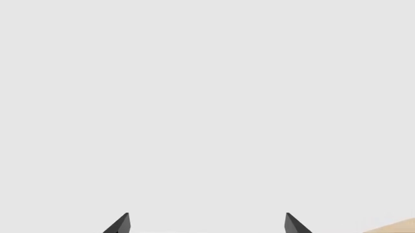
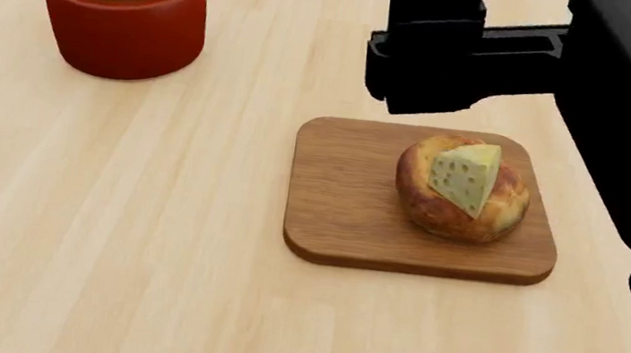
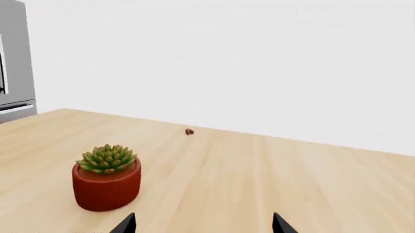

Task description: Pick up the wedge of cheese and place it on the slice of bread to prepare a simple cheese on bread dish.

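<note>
The wedge of cheese (image 2: 467, 176), pale yellow with small dark holes, rests tilted on top of the slice of bread (image 2: 459, 203), a round golden-brown bun. No gripper touches it. The bread sits on the right half of a square wooden board (image 2: 348, 208). My right arm (image 2: 615, 87) hangs black above and behind the board. In the right wrist view my right gripper (image 3: 204, 225) is open and empty, with its tips wide apart and pointing over the table. My left gripper (image 1: 207, 224) is open and empty, facing a blank pale wall. Cheese and bread do not show in either wrist view.
A red pot with a green succulent (image 2: 126, 9) stands at the far left of the light wooden table (image 2: 101, 250); it also shows in the right wrist view (image 3: 106, 182). A small dark brown object (image 3: 188, 131) lies far back on the table. A grey appliance (image 3: 13, 63) stands beyond the table's edge.
</note>
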Controlling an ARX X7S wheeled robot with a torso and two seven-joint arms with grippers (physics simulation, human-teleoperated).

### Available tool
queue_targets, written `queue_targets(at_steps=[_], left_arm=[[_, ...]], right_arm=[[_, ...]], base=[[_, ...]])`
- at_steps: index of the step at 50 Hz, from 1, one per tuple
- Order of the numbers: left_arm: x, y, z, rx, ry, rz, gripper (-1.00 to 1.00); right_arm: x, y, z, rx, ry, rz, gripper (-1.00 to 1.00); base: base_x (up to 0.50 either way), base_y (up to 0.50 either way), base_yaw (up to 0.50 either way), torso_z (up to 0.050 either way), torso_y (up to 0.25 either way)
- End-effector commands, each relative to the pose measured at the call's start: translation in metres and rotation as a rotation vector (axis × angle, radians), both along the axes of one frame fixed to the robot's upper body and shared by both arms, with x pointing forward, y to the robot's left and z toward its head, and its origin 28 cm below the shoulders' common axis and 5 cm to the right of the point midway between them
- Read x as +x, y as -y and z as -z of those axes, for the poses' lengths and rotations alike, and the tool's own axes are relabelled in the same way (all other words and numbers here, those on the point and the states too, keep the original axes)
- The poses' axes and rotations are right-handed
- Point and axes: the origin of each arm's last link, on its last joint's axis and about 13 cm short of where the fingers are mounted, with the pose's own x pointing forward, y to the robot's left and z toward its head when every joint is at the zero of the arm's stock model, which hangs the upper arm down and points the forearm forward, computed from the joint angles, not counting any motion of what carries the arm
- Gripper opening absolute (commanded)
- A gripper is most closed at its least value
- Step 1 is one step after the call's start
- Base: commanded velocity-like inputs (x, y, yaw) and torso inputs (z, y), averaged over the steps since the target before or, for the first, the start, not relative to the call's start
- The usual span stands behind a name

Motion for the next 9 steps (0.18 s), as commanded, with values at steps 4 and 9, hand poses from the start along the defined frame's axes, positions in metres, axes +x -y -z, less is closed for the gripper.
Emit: queue_targets(at_steps=[4,9], left_arm=[[0.0002,-0.0001,0.0005,0.000,0.002,0.003,1.00],[0.0001,0.0001,0.0006,0.003,0.006,0.004,1.00]], right_arm=[[-0.0300,-0.0047,0.0193,-0.008,0.033,-0.014,1.00],[-0.0319,-0.0040,0.0237,-0.002,0.032,-0.014,1.00]], base=[[0.00,0.00,0.00,0.000,0.000],[0.00,0.00,0.00,0.000,0.000]])
